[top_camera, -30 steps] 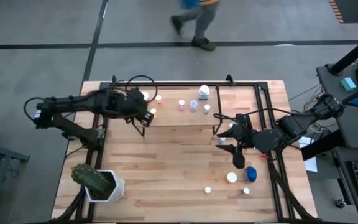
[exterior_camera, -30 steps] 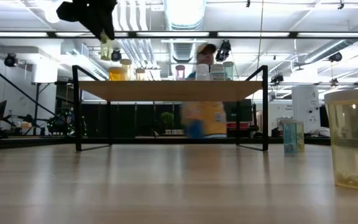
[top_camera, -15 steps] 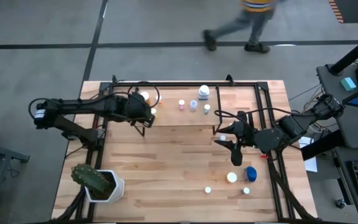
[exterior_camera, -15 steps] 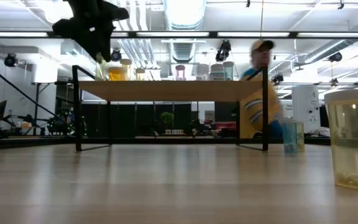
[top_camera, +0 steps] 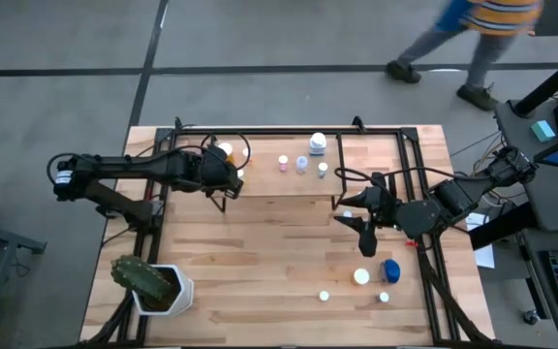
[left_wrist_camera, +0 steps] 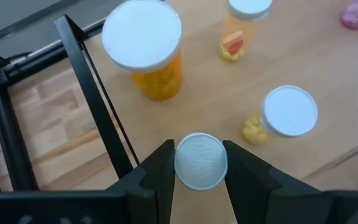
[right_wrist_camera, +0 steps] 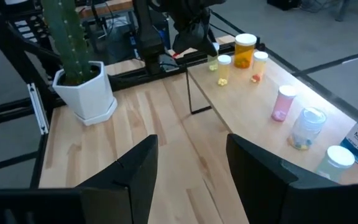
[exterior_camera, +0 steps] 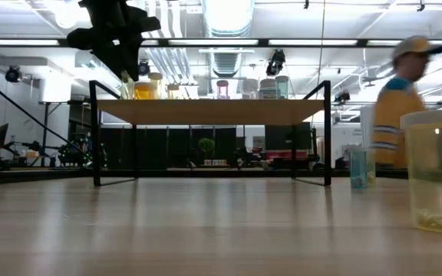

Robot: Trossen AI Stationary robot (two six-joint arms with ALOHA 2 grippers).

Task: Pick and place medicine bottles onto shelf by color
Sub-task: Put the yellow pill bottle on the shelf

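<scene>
From the high view you see the left gripper (top_camera: 223, 186) over the shelf's (top_camera: 376, 143) left end, the right gripper (top_camera: 353, 214) hanging above the table (top_camera: 260, 262). Low view: the left gripper sits by the orange bottles (exterior_camera: 146, 87). Your left wrist view alone shows the grasp: a white-capped bottle (left_wrist_camera: 201, 161) clenched between both fingers (left_wrist_camera: 160, 168), above the shelf edge. Right wrist view: jaws parted, holding nothing, cactus pot (right_wrist_camera: 82, 81) beyond.
</scene>
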